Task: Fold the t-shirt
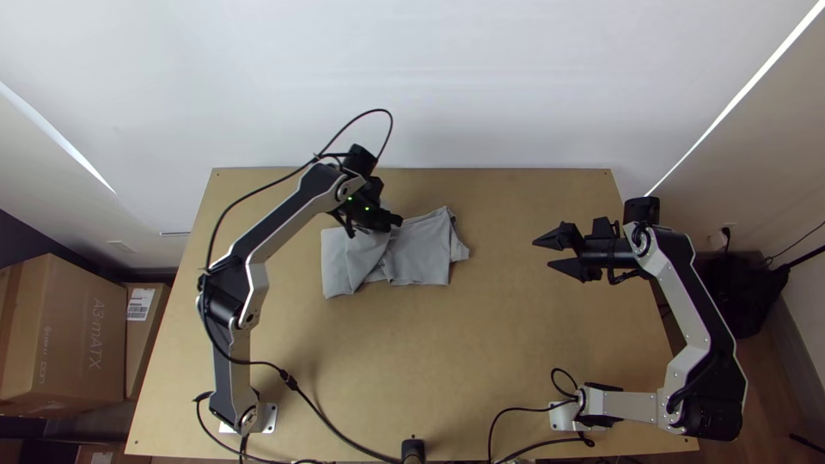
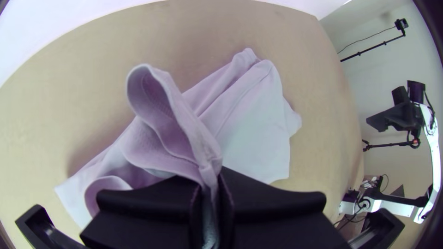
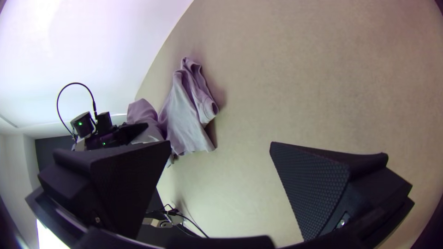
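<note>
While the shirt (image 1: 421, 253) lies part folded and part bunched toward the far side of the worktop (image 1: 516, 344), left of its middle, the left gripper (image 2: 211, 184) has its jaws pressed together on a pinch of cloth. That grip raises a looped fold (image 2: 205, 143) above the layers beneath, probably so that this part can be laid over or drawn straight without dragging the whole shirt. The rest sits on the worktop, its own weight likely serving as the anchor. At the end nearer the right arm (image 1: 692, 296), a rumpled corner (image 1: 458, 252) sticks out past the neater edge; I would expect that to want tucking in or smoothing before the shirt counts as folded.

The left arm (image 1: 288, 219) reaches up and across from its base, bent at the elbow, with its wrist over the shirt's far edge. On the other side, the right arm swings out past the worktop's side and doubles back, so that the right gripper (image 1: 543, 253) points at the shirt from well apart. Its jaws are spread with nothing between them, as if in reserve. Lifting by one pinch could skew the layers, so a low, slow placement seems wise.
</note>
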Tool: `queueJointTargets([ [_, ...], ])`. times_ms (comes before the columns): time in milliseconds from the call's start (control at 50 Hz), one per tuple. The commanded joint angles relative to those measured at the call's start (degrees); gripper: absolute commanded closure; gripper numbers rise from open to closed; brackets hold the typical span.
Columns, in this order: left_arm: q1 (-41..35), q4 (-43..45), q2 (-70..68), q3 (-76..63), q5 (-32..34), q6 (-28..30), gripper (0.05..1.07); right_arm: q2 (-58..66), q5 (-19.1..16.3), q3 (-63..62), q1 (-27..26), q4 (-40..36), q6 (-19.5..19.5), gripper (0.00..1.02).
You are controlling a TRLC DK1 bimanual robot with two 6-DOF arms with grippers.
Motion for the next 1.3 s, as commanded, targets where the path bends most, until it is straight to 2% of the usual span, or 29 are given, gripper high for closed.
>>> queueJointTargets([
  [0, -2.6, 0.5, 4.0, 5.4, -1.4, -2.3, 1.04, -1.2, 0.5, -1.9, 0.9, 0.6, -0.2, 0.03],
  [80, -4.6, 0.5, 7.2, 8.8, -2.4, -3.1, 1.04, -1.0, 1.3, -2.7, 1.7, 1.5, -0.1, 0.03],
  [120, -5.7, 0.5, 9.6, 11.7, -3.3, -3.2, 1.0, -0.8, 2.0, -3.3, 2.6, 2.4, -0.1, 0.03],
  [160, -6.5, 0.4, 11.5, 14.6, -3.3, -3.4, 0.83, -0.5, 2.8, -4.0, 3.6, 3.2, 0.0, 0.03],
  [200, -7.0, 1.4, 12.9, 16.6, -3.3, -4.2, 0.61, 0.0, 3.9, -4.6, 4.8, 4.1, 0.2, 0.03],
  [240, -7.8, 3.7, 13.7, 17.8, -3.3, -5.2, 0.35, 0.6, 4.8, -5.0, 5.8, 4.8, 0.2, 0.03],
  [260, -8.5, 4.3, 13.7, 18.2, -3.3, -5.2, 0.26, 0.9, 5.2, -5.2, 6.3, 5.3, 0.2, 0.03],
  [280, -9.1, 5.0, 13.7, 18.5, -3.3, -5.1, 0.21, 1.3, 5.6, -5.3, 6.8, 5.6, 0.2, 0.03],
  [360, -11.5, 7.7, 13.1, 18.7, -3.3, -4.5, 0.11, 2.9, 6.7, -4.9, 8.2, 6.3, 0.2, 0.03],
  [480, -13.3, 9.5, 11.6, 18.7, -3.3, -4.2, 0.1, 5.3, 8.2, -3.4, 10.4, 7.5, 0.4, 0.03],
  [680, -13.4, 11.5, 3.2, 18.4, -3.1, -5.2, 0.1, 7.8, 12.1, -0.6, 16.1, 13.3, 3.5, 0.03],
  [780, -12.1, 12.6, -0.8, 18.3, -3.2, -4.8, 0.1, 10.4, 13.2, 3.1, 18.9, 13.7, 4.5, 0.03],
  [900, -8.3, 12.5, -5.6, 17.2, -3.3, -3.5, 0.1, 12.3, 14.4, 9.4, 24.2, 13.8, 6.4, 0.03],
  [1040, -2.8, 12.1, -12.4, 13.8, -5.6, -0.9, 0.1, 15.2, 15.5, 18.1, 31.4, 13.8, 6.5, 0.03],
  [1140, 2.5, 9.6, -16.2, 13.4, -5.7, -0.6, 0.1, 18.7, 17.1, 23.2, 36.1, 14.5, 5.0, 0.03],
  [1280, 9.8, 6.9, -22.0, 10.4, -5.7, 0.4, 0.1, 24.1, 17.2, 29.7, 40.8, 16.4, 3.6, 0.03],
])
